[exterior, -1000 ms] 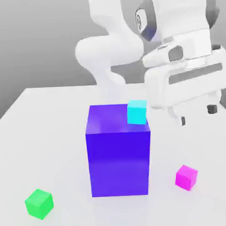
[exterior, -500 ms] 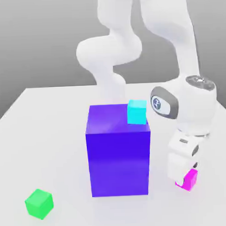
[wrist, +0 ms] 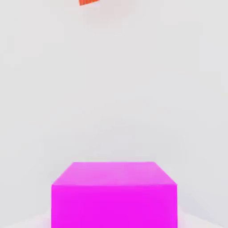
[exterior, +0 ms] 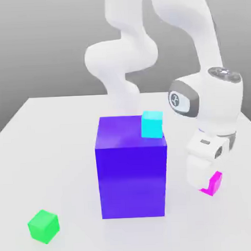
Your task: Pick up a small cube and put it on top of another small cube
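We see the arm bent steeply down, its end effector [exterior: 206, 185] seemingly clamped on the magenta cube [exterior: 214, 183] just above the worktop [exterior: 57, 151].

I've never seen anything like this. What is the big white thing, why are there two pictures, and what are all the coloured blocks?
It's a computer simulation of a white robot arm with a two-finger gripper. One picture is taken by a camera off the arm, the other by a camera on its hand. On the white table stands a big blue block with a small cyan cube on top. A green cube sits near the exterior view's left. The gripper is down at the magenta cube, shut on it; that cube is the big pink shape in the hand view. A bit of something orange peeks in at that picture's edge.
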Tool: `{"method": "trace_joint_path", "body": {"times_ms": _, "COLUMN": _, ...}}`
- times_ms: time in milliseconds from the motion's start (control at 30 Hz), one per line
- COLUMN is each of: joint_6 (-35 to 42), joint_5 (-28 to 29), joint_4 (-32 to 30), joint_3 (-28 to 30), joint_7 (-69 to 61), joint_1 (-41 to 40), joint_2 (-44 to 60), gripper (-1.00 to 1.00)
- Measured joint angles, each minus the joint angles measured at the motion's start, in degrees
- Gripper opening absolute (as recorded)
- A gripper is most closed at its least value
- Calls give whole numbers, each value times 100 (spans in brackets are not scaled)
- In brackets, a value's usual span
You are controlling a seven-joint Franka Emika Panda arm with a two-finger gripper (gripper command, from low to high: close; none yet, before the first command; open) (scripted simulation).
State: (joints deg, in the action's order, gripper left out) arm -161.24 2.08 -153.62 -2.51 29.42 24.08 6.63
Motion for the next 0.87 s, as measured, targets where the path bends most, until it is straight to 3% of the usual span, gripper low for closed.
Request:
{"method": "trace_joint_path", "body": {"times_ms": 300, "joint_6": 482, "joint_5": 24, "joint_4": 883, "joint_3": 1055, "joint_7": -1271, "joint_1": -1599, "joint_2": -161, "gripper": -100}}
{"method": "trace_joint_path", "body": {"times_ms": 533, "joint_6": 1085, "joint_5": -356, "joint_4": 1139, "joint_3": 1843, "joint_7": -2915, "joint_1": -3312, "joint_2": -148, "gripper": -100}}
{"method": "trace_joint_path", "body": {"times_ms": 733, "joint_6": 535, "joint_5": -997, "joint_4": 1031, "joint_3": 1668, "joint_7": -3570, "joint_1": -3549, "joint_2": 644, "gripper": -100}}
{"method": "trace_joint_path", "body": {"times_ms": 767, "joint_6": 368, "joint_5": -1114, "joint_4": 1039, "joint_3": 1583, "joint_7": -3656, "joint_1": -3614, "joint_2": 833, "gripper": 100}}
{"method": "trace_joint_path", "body": {"times_ms": 867, "joint_6": 368, "joint_5": -1114, "joint_4": 1039, "joint_3": 1583, "joint_7": -3656, "joint_1": -3614, "joint_2": 833, "gripper": 100}}
